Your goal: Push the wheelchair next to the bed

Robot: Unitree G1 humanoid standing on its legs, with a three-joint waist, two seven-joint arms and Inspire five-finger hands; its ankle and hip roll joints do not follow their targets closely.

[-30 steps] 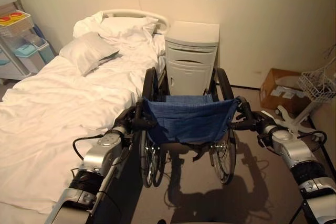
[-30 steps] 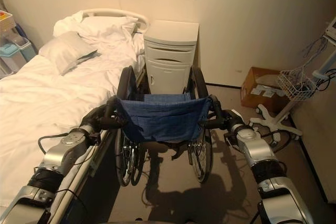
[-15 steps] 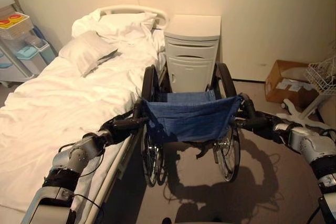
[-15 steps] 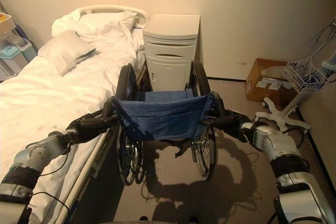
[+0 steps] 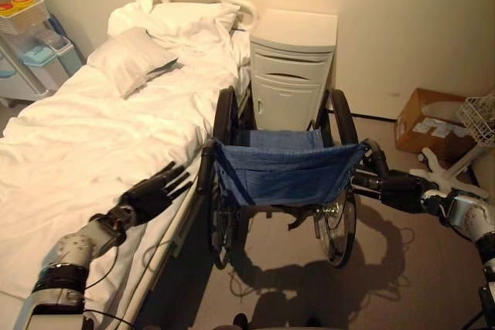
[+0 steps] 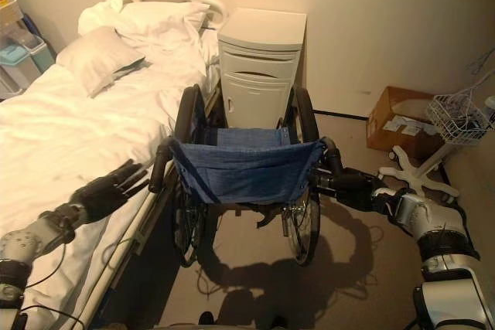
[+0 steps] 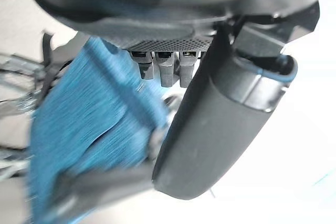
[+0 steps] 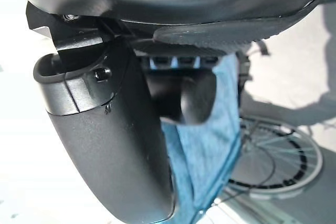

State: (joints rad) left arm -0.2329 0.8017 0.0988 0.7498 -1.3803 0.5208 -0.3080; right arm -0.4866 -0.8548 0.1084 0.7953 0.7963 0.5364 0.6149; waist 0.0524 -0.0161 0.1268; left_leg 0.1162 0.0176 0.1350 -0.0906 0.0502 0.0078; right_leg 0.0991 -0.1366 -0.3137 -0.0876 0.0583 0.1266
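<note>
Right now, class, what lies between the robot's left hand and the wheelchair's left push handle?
Nothing solid: in the left eye view the open left hand sits apart from the push handle, with white bed sheet behind the gap.

We count one wheelchair [image 5: 282, 183] with two large rear wheels, one bed [image 5: 69, 152] bearing two pillows, and one bedside cabinet [image 5: 292, 75]. We also count one cardboard box [image 5: 433, 123], one wire basket [image 6: 459, 117] on one wheeled stand [image 6: 414, 175], and one cart [image 5: 31, 52] beyond the bed.
</note>
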